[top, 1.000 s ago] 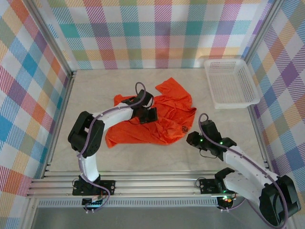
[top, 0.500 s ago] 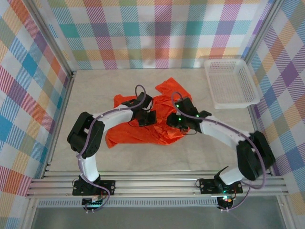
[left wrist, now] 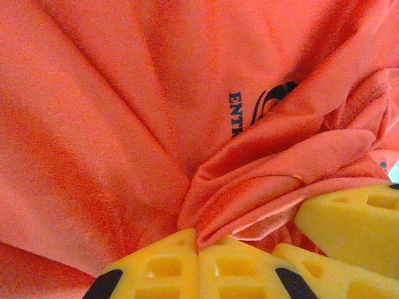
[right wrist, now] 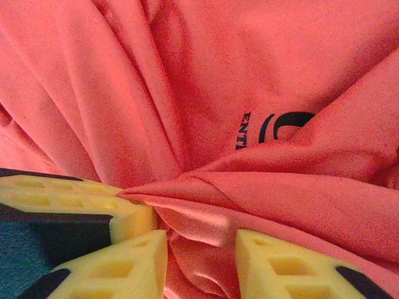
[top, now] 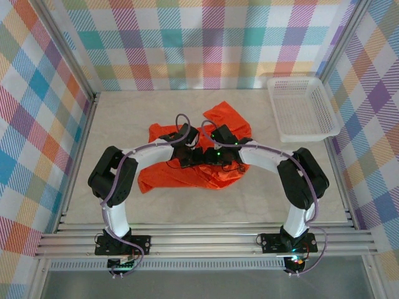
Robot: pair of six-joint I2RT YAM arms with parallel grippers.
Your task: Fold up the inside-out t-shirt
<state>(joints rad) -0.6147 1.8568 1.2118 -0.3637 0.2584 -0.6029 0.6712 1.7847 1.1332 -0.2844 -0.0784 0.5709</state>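
The inside-out t-shirt [top: 167, 177] lies crumpled in the middle of the table, bright orange-red, its dark print [left wrist: 262, 106] facing up. My left gripper [top: 190, 156] rests on the shirt's centre, shut on a pinched ridge of fabric [left wrist: 249, 187], its yellow fingers [left wrist: 156, 268] pressed together. My right gripper [top: 211, 156] has come in right beside it from the right. Its jaws stand apart, straddling a bunched fold [right wrist: 206, 218] of the same ridge. In the right wrist view the print [right wrist: 274, 128] lies just beyond that fold.
A white plastic basket [top: 302, 109] stands at the back right. Checked walls close the table on three sides. Bare tabletop [top: 124, 124] surrounds the shirt, with the widest free room in front and to the left.
My right arm swung from the table's front right across onto the shirt's centre, ending beside the left gripper with its jaws wider apart. The left gripper stayed shut on the fabric.
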